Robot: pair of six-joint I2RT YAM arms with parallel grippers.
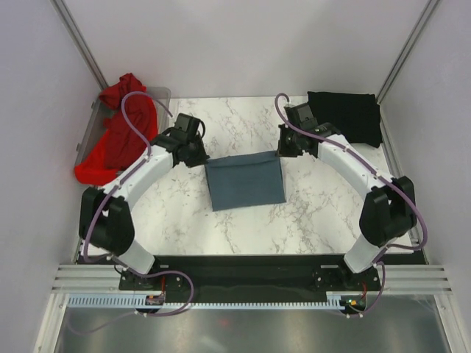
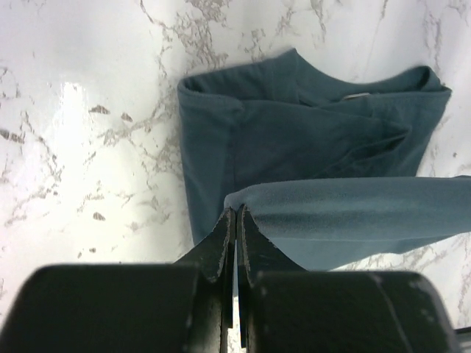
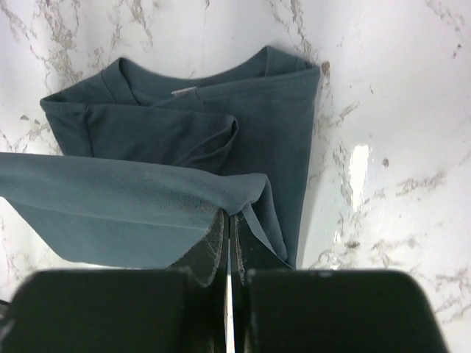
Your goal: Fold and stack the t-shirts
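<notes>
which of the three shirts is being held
The blue-grey t-shirt mid-table: left fingers and right fingers pinch its far edge. The black t-shirt lies far right, the red t-shirt hangs over the bin.

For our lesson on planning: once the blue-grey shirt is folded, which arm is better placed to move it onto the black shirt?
Right, probably: the black shirt lies just beyond the right tool, which grips the blue-grey shirt; the left tool is farther.

marble table (image 1: 316, 202): blue-grey shirt (image 1: 245, 182), black shirt (image 1: 346, 116), bin (image 1: 160, 95).
</notes>
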